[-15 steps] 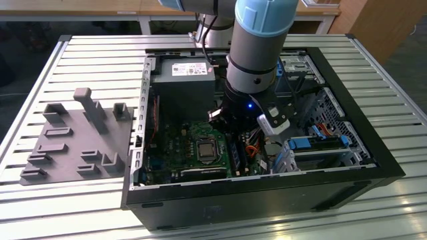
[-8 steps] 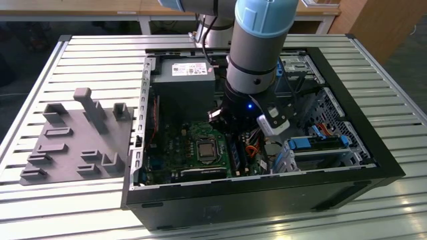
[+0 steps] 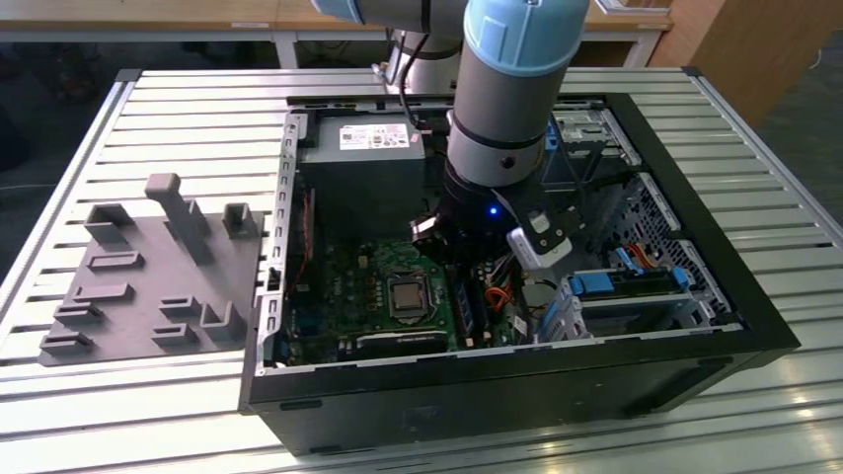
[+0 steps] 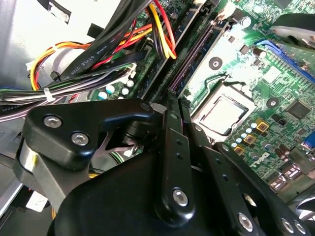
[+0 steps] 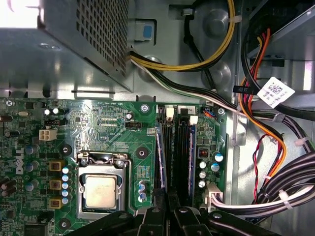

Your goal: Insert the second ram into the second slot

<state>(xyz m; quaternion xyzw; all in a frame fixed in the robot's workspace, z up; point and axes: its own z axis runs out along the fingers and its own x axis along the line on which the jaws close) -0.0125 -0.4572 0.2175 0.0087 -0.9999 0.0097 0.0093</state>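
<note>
Hovering over the RAM slots [image 5: 174, 150] beside the CPU socket [image 5: 101, 189], tool [image 5: 170, 209] has fingers pressed together, apparently pinching the second ram [image 5: 159, 157] edge-on; stick's long axis runs along the slots, directly below the fingertips.

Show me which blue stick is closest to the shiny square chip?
The blue stick right beside the silver chip. The other blue stick stands farther off, across the dark slots.
</note>
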